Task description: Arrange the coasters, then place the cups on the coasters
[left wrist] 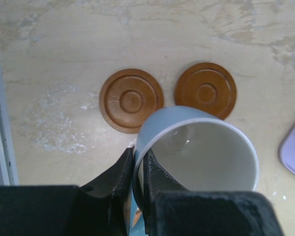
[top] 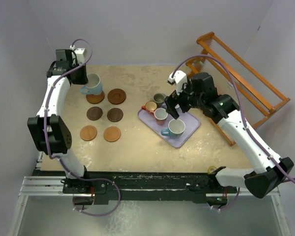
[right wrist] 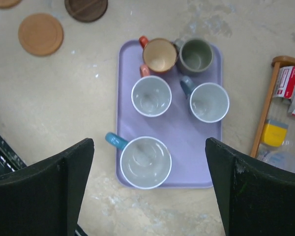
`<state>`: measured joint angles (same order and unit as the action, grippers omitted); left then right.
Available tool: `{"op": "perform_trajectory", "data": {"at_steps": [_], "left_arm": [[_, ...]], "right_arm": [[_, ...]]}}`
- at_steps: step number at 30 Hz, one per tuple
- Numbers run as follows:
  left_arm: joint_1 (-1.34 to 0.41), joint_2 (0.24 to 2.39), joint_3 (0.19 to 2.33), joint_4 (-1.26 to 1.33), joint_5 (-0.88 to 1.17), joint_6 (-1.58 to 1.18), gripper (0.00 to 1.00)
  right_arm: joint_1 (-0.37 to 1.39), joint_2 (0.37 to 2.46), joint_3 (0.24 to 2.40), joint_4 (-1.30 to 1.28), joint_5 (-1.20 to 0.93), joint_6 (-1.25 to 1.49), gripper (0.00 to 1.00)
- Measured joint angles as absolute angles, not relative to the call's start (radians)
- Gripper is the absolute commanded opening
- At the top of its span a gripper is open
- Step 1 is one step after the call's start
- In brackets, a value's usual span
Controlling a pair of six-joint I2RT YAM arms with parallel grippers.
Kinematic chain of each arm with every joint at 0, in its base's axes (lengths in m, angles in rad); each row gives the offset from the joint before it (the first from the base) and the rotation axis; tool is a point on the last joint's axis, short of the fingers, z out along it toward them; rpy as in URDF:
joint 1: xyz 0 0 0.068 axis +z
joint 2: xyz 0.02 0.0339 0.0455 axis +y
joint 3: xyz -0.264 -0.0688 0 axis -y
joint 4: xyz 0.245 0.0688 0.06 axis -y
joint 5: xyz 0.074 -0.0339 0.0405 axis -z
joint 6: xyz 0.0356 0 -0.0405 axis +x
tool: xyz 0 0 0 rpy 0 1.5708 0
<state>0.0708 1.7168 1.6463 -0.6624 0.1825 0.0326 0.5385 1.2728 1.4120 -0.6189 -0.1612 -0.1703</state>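
L gripper clamped on rim of light blue cup, over far-left coaster; can't tell if seated. Six coasters laid out in pairs, left side. R gripper fingers wide apart, hovering above tray w/ five cups. I judge: cup-placing step, first cup. Next: lower, release square on coaster.

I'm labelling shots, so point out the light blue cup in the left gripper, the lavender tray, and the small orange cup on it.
light blue cup [left wrist: 201,152]: left wrist view, pale inside wall.
lavender tray [right wrist: 184,130]: right wrist view, bare floor between cups.
small orange cup [right wrist: 160,55]: right wrist view, inside bottom.
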Motion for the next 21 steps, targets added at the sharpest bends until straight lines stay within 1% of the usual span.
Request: {"op": "perform_trajectory", "data": {"at_steps": [6,12,16,21], "left_arm": [[0.124,1.894,1.806,-0.74,0.218,0.092,0.03],[0.128,2.046,1.964,-0.809,0.237,0.121,0.03],[0.129,2.135,2.061,-0.856,0.235,0.137,0.03],[0.129,2.199,2.131,-0.907,0.229,0.156,0.03]], "right_arm": [[0.492,1.238,1.3,-0.657,-0.245,-0.241,0.97],[0.4,1.211,1.203,-0.66,-0.322,-0.259,0.96],[0.347,1.174,1.179,-0.658,-0.354,-0.262,0.96],[0.326,1.138,1.169,-0.648,-0.361,-0.262,0.96]]}}
